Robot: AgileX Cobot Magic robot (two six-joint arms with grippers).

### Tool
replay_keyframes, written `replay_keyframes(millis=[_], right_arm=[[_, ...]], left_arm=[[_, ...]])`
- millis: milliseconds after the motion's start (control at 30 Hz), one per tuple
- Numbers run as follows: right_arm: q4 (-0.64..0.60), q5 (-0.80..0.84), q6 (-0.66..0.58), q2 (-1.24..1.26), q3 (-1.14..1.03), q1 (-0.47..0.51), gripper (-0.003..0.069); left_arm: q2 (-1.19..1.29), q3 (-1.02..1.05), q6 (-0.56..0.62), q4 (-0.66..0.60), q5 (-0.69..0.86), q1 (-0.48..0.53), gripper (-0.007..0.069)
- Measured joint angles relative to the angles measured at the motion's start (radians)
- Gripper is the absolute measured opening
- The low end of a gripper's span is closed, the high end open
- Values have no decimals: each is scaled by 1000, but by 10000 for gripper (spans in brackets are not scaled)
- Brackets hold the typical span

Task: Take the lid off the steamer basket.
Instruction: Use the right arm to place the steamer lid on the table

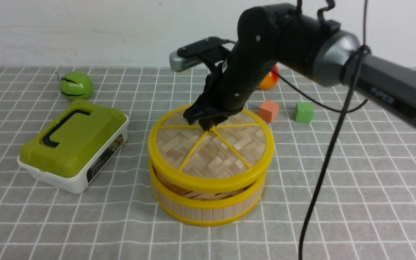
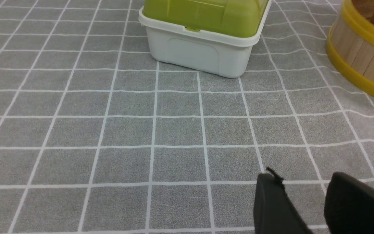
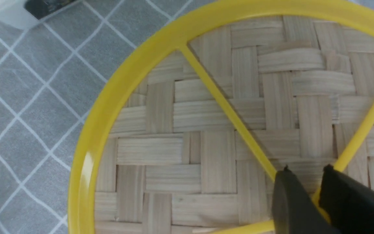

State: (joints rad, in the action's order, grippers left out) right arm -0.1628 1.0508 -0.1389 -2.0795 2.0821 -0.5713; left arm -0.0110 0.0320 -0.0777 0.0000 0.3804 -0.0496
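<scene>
Near the middle of the surface (image 1: 338,202), the lid (image 1: 179,148) sits tilted atop the steamer basket (image 1: 208,213); the right pincer (image 3: 307,185) straddles its centre, jaws slightly apart, grip unclear; the left pincer (image 2: 300,178) is spread.

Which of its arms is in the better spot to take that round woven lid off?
The right, I'd say: its end effector is at the centre of the lid, where the spokes meet. The left end effector is over bare tabletop.

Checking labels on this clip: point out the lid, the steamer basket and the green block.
Lid (image 1: 208,155): front view, on its woven top.
Steamer basket (image 1: 207,213): front view, on its slatted wall.
Green block (image 1: 303,115): front view, on its near side.
</scene>
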Motion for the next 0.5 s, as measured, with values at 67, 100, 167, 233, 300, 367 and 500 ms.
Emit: replay_keyframes(millis=[67,100,167,233,300,367,500], right_arm=[[32,14,-1,73,0,0,83],[58,24,-1,106,0,0,83],[129,65,-1,188,0,0,83],[193,115,-1,244,0,0,83],[254,186,0,309,-5,13,83],[260,197,0,359,-40,40,83],[204,156,1,480,-252,139,83]], left_arm=[[0,0,0,0,0,0,239],[0,0,0,0,0,0,239],[0,0,0,0,0,0,239],[0,0,0,0,0,0,239],[0,0,0,0,0,0,239],[0,0,0,0,0,0,239],[0,0,0,0,0,0,239]])
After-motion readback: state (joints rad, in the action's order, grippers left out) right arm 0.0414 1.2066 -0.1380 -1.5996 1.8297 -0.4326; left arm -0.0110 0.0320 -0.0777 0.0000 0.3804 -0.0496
